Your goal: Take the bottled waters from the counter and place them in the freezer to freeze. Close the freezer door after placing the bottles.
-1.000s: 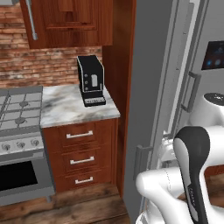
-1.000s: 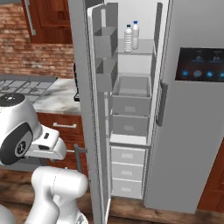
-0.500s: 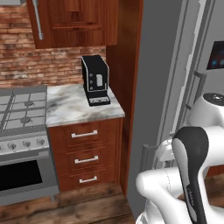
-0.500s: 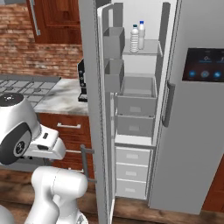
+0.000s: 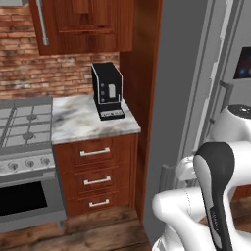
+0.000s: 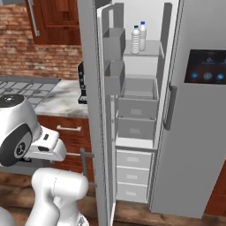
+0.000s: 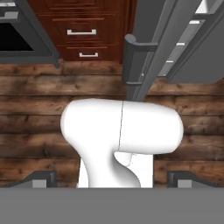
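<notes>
Two small clear plastic bottled waters (image 6: 138, 39) with white labels stand upright, side by side and touching, on the top pale grey shelf inside the tall grey metallic freezer (image 6: 140, 110). Below that shelf sit two grey drawers, then three closed drawer fronts reaching down toward the floor. The flat grey metallic freezer door (image 6: 94, 119) stands swung out from the freezer, edge-on to the right base camera, with two boxy grey bins (image 6: 114, 59) on its inner face and a vertical bar handle (image 7: 129, 61) low on its outer side. An open gap runs between the door's inner face and the freezer shelves. Left of the freezer, past a reddish-brown wooden panel, lies the white-and-grey veined marble counter (image 5: 78, 122) over wooden drawers with silver bar handles; a black boxy coffee machine (image 5: 108, 90) stands at its back right corner. The white arm is folded low in front of the freezer door, hand pointing down at the wood plank floor (image 7: 35, 113). The gripper (image 7: 112, 178) has its two dark tips spread wide, holding nothing.
</notes>
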